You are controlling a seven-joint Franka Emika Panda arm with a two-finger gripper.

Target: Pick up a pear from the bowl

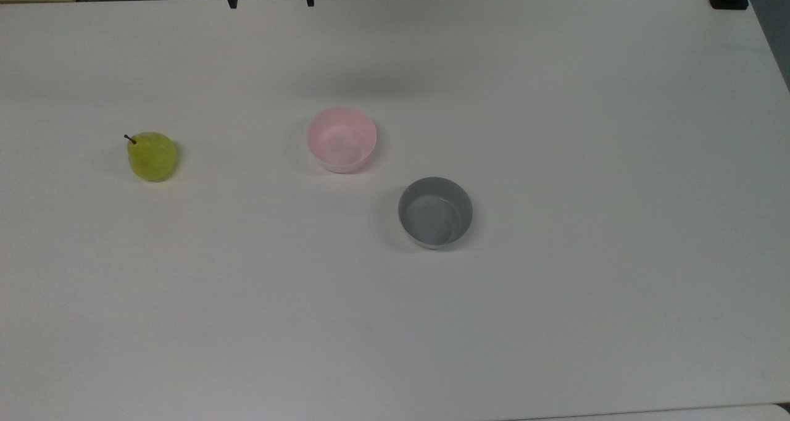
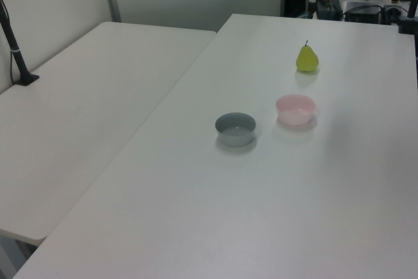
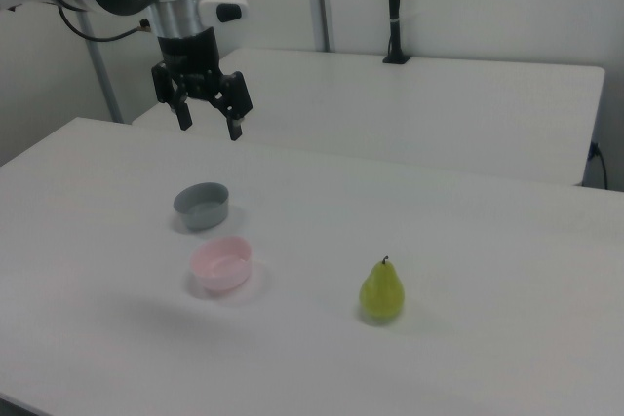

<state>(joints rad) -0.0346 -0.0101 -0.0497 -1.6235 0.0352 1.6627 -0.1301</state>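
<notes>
In the top view, one pear [image 1: 152, 156] stands on the table [image 1: 555, 322], well apart from the empty pink bowl [image 1: 341, 139]; one grey bowl [image 1: 435, 212] sits nearby. The left view shows the same count. In the right view the gripper [image 3: 207, 126] hangs high, fingers spread and empty; the pickup remains to be done.

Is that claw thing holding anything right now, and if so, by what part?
Nothing is held. The tool hangs open and empty above the table, while the pear stands on the table beside the pink bowl.
</notes>
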